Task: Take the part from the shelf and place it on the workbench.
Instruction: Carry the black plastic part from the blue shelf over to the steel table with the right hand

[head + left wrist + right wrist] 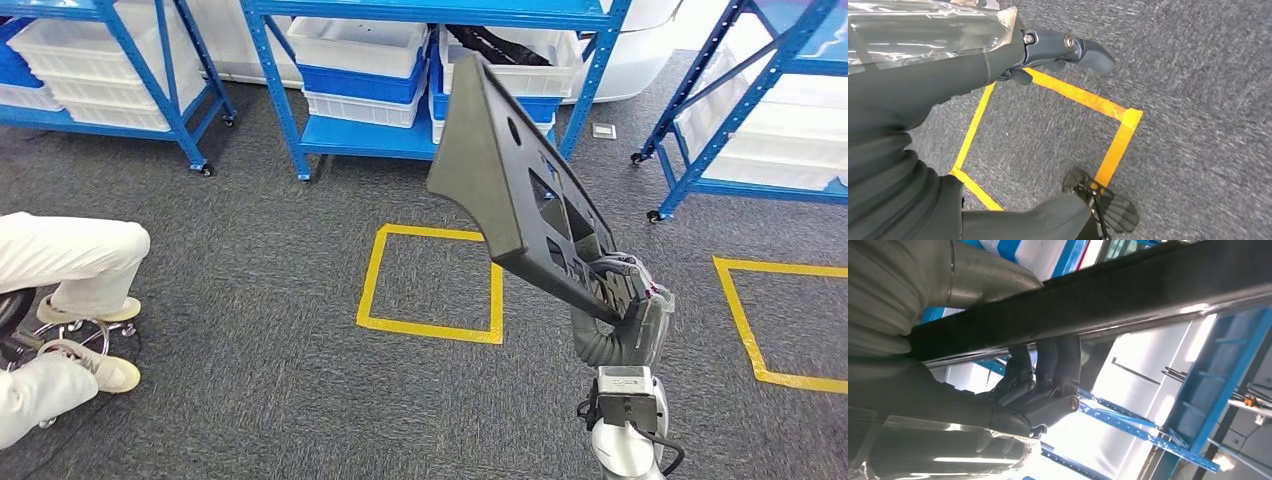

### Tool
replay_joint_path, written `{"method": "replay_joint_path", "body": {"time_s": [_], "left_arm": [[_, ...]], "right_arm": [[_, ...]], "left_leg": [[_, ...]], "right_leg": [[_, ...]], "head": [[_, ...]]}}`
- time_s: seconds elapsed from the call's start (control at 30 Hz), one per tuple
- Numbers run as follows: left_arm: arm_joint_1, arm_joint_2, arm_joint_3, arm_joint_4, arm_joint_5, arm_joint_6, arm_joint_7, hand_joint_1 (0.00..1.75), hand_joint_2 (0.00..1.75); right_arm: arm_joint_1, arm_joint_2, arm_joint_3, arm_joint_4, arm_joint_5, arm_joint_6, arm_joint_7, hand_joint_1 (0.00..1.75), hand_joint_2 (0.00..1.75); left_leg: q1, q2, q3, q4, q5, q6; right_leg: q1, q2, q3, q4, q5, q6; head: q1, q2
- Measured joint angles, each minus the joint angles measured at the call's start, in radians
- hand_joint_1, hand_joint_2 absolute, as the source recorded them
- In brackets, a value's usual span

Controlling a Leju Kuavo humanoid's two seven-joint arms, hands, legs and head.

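The part (500, 160) is a large dark grey plastic panel with several cut-outs. It is raised and tilted above the carpet in front of the shelves. My right hand (625, 300) grips its lower edge, with the fingers wrapped through the panel's openings. In the right wrist view the panel's edge (1128, 295) runs across the picture, and my right hand's fingers (1048, 370) curl over it. My left hand (998, 55) hangs over the grey carpet holding nothing. Its thumb and fingers are apart above a yellow tape square (1120, 135).
Blue shelf racks (290, 110) with white and blue bins (365, 60) stand ahead, with another rack (740, 110) at right. Yellow tape squares (372, 280) (745, 320) mark the carpet. A person's legs (70, 260) on a wheeled stool are at left.
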Motion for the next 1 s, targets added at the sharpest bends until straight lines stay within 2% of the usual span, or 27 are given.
{"method": "replay_joint_path", "body": {"time_s": [0.03, 0.07, 0.13, 0.2, 0.23, 0.27, 0.3, 0.33, 0.37, 0.4, 0.43, 0.47, 0.5, 0.53, 0.57, 0.6, 0.67, 0.7, 0.73, 0.77, 0.8, 0.83, 0.9, 0.93, 0.97, 1.0], "left_arm": [[-0.001, 0.000, 0.000, 0.000, 0.001, 0.001, 0.000, 0.00, 1.75], [-0.003, 0.000, 0.000, 0.000, 0.001, 0.002, -0.001, 0.00, 1.75], [-0.003, -0.001, 0.001, 0.000, 0.001, 0.006, -0.002, 0.00, 1.75], [-0.001, 0.000, 0.001, 0.000, 0.001, 0.015, -0.002, 0.00, 1.75], [-0.001, 0.000, 0.002, 0.000, 0.001, 0.019, -0.002, 0.00, 1.75], [-0.001, 0.000, 0.002, 0.000, 0.001, 0.021, -0.002, 0.00, 1.75], [-0.001, 0.000, 0.002, 0.000, 0.001, 0.022, -0.002, 0.00, 1.75], [-0.001, 0.000, 0.002, 0.000, 0.000, 0.022, -0.002, 0.00, 1.75], [-0.001, 0.000, 0.002, 0.000, 0.000, 0.022, -0.002, 0.00, 1.75], [-0.001, 0.000, 0.002, 0.000, 0.000, 0.022, -0.002, 0.00, 1.75], [-0.001, 0.000, 0.002, 0.000, 0.000, 0.023, -0.002, 0.00, 1.75], [-0.001, 0.000, 0.002, 0.000, 0.000, 0.023, -0.002, 0.00, 1.75], [-0.002, 0.000, 0.002, 0.000, 0.000, 0.023, -0.002, 0.00, 1.75], [-0.002, 0.000, 0.002, 0.000, -0.001, 0.024, -0.002, 0.00, 1.75], [-0.003, 0.000, 0.002, 0.000, -0.001, 0.025, -0.002, 0.00, 1.75], [-0.003, 0.000, 0.002, 0.000, -0.001, 0.025, -0.002, 0.00, 1.75], [-0.001, 0.001, 0.002, 0.000, -0.001, 0.027, -0.003, 0.00, 1.75], [0.001, 0.001, 0.002, 0.000, -0.001, 0.028, -0.003, 0.00, 1.75], [0.002, 0.001, 0.002, 0.000, -0.001, 0.028, -0.003, 0.00, 1.75], [0.003, 0.001, 0.002, 0.000, -0.001, 0.029, -0.003, 0.00, 1.75], [0.004, 0.001, 0.002, 0.000, -0.001, 0.030, -0.003, 0.00, 1.75], [0.004, 0.002, 0.002, 0.000, -0.001, 0.031, -0.003, 0.00, 1.75], [0.003, 0.002, 0.002, 0.000, -0.001, 0.032, -0.005, 0.00, 1.75], [0.003, 0.003, 0.002, 0.000, -0.001, 0.034, -0.006, 0.00, 1.75], [0.003, 0.003, 0.002, 0.000, -0.002, 0.035, -0.007, 0.00, 1.75], [0.002, 0.003, 0.002, 0.000, -0.002, 0.036, -0.009, 0.00, 1.75]], "right_arm": [[-0.002, 0.000, 0.001, 0.001, 0.000, 0.000, 0.000, 1.75, 1.75], [-0.004, -0.001, 0.002, 0.002, 0.000, -0.001, 0.000, 1.75, 1.75], [-0.013, -0.001, 0.004, 0.006, -0.001, -0.001, 0.000, 1.75, 1.75], [-0.020, -0.002, 0.007, 0.011, -0.003, -0.001, 0.000, 1.75, 1.75], [-0.021, -0.004, 0.008, 0.014, -0.004, -0.001, 0.000, 1.75, 1.75], [-0.021, -0.005, 0.009, 0.018, -0.006, -0.001, 0.000, 1.75, 1.75], [-0.022, -0.006, 0.010, 0.020, -0.006, -0.001, 0.000, 1.75, 1.75], [-0.023, -0.007, 0.010, 0.022, -0.007, -0.001, 0.001, 1.75, 1.75], [-0.025, -0.008, 0.010, 0.023, -0.007, -0.001, 0.001, 1.75, 1.75], [-0.028, -0.007, 0.010, 0.023, -0.007, -0.001, 0.001, 1.75, 1.75], [-0.030, -0.007, 0.011, 0.024, -0.007, -0.001, 0.001, 1.75, 1.75], [-0.031, -0.007, 0.012, 0.024, -0.007, -0.001, 0.001, 1.75, 1.75], [-0.032, -0.008, 0.013, 0.025, -0.007, -0.001, 0.001, 1.75, 1.75], [-0.032, -0.009, 0.013, 0.025, -0.007, -0.001, 0.001, 1.75, 1.75], [-0.032, -0.009, 0.013, 0.026, -0.008, -0.001, 0.000, 1.75, 1.75], [-0.033, -0.009, 0.014, 0.026, -0.008, -0.001, 0.001, 1.75, 1.75], [-0.036, -0.008, 0.015, 0.027, -0.008, -0.001, 0.001, 1.75, 1.75], [-0.036, -0.008, 0.016, 0.028, -0.008, -0.001, 0.001, 1.75, 1.75], [-0.036, -0.008, 0.017, 0.030, -0.008, -0.001, 0.001, 1.75, 1.75], [-0.035, -0.008, 0.017, 0.031, -0.008, -0.001, 0.001, 1.75, 1.75], [-0.035, -0.008, 0.017, 0.033, -0.008, -0.001, 0.001, 1.75, 1.75], [-0.035, -0.008, 0.018, 0.034, -0.008, -0.001, 0.001, 1.75, 1.75], [-0.037, -0.008, 0.018, 0.034, -0.008, -0.001, 0.001, 1.75, 1.75], [-0.038, -0.007, 0.019, 0.034, -0.008, -0.001, 0.001, 1.75, 1.75], [-0.039, -0.007, 0.019, 0.035, -0.008, -0.001, 0.001, 1.75, 1.75], [-0.041, -0.007, 0.020, 0.035, -0.008, -0.001, 0.001, 1.75, 1.75]], "left_leg": [[-0.001, 0.016, 0.001, -0.010, 0.000, 0.008], [-0.001, 0.031, 0.001, -0.021, 0.002, 0.016], [-0.002, 0.060, -0.001, -0.033, 0.008, 0.031], [-0.007, 0.087, -0.006, -0.034, 0.011, 0.036], [-0.009, 0.100, -0.007, -0.034, 0.012, 0.037], [-0.010, 0.112, -0.008, -0.033, 0.012, 0.038], [-0.010, 0.124, -0.008, -0.032, 0.013, 0.038], [-0.010, 0.135, -0.008, -0.030, 0.013, 0.037], [-0.012, 0.144, -0.008, -0.028, 0.012, 0.035], [-0.015, 0.153, -0.008, -0.025, 0.012, 0.032], [-0.018, 0.162, -0.009, -0.022, 0.012, 0.027], [-0.020, 0.170, -0.010, -0.021, 0.014, 0.022], [-0.020, 0.180, -0.010, -0.021, 0.015, 0.016], [-0.017, 0.179, -0.011, -0.019, 0.014, 0.010], [-0.013, 0.163, -0.015, -0.010, 0.004, 0.003], [-0.011, 0.136, -0.026, 0.019, -0.020, -0.003], [-0.008, 0.079, -0.074, 0.134, -0.094, -0.009], [-0.008, 0.067, -0.102, 0.204, -0.127, -0.010], [-0.008, 0.063, -0.121, 0.252, -0.143, -0.010], [-0.008, 0.062, -0.123, 0.265, -0.137, -0.009], [-0.007, 0.060, -0.107, 0.239, -0.115, -0.007], [-0.006, 0.051, -0.075, 0.180, -0.080, -0.004], [-0.002, 0.005, -0.009, 0.052, -0.033, 0.002], [-0.001, -0.013, 0.008, 0.014, -0.025, 0.004], [-0.002, -0.023, 0.014, -0.001, -0.027, 0.006], [-0.005, -0.013, 0.014, -0.005, -0.026, 0.009]], "right_leg": [[0.000, -0.001, -0.010, 0.004, 0.000, 0.006], [0.002, -0.014, -0.024, 0.019, -0.007, 0.010], [0.003, -0.060, -0.074, 0.107, -0.050, 0.008], [0.002, -0.085, -0.137, 0.240, -0.100, 0.006], [0.001, -0.089, -0.155, 0.280, -0.109, 0.009], [0.000, -0.092, -0.153, 0.284, -0.103, 0.017], [0.000, -0.098, -0.130, 0.245, -0.082, 0.026], [-0.001, -0.114, -0.091, 0.175, -0.053, 0.034], [0.000, -0.138, -0.053, 0.101, -0.030, 0.038], [0.003, -0.155, -0.024, 0.044, -0.012, 0.036], [0.006, -0.166, -0.010, 0.011, -0.002, 0.030], [0.010, -0.164, -0.012, 0.003, 0.000, 0.021], [0.012, -0.150, -0.017, 0.003, 0.005, 0.013], [0.007, -0.140, -0.020, 0.003, 0.009, 0.005], [0.003, -0.129, -0.022, 0.002, 0.014, -0.003], [-0.002, -0.120, -0.022, 0.000, 0.020, -0.011], [-0.004, -0.100, -0.028, 0.001, 0.029, -0.024], [-0.003, -0.089, -0.032, 0.002, 0.032, -0.028], [-0.001, -0.076, -0.035, 0.003, 0.034, -0.028], [-0.001, -0.062, -0.038, 0.005, 0.035, -0.028], [-0.001, -0.048, -0.039, 0.007, 0.036, -0.026], [-0.001, -0.034, -0.039, 0.009, 0.036, -0.025], [0.002, -0.009, -0.044, 0.015, 0.038, -0.021], [0.003, 0.003, -0.050, 0.018, 0.041, -0.015], [0.003, 0.014, -0.057, 0.019, 0.044, -0.008], [0.002, 0.026, -0.065, 0.018, 0.048, 0.000]], "head": [[0.000, 0.000], [0.001, 0.000], [0.006, 0.000], [0.009, 0.000], [0.009, 0.000], [0.009, 0.000], [0.010, 0.000], [0.010, 0.000], [0.010, 0.000], [0.010, 0.000], [0.009, 0.000], [0.009, 0.000], [0.008, 0.000], [0.009, 0.000], [0.008, 0.000], [0.008, 0.000], [0.006, 0.000], [0.006, 0.000], [0.006, 0.000], [0.006, 0.000], [0.006, 0.000], [0.006, 0.000], [0.007, 0.000], [0.007, 0.000], [0.007, 0.000], [0.007, 0.000]]}}
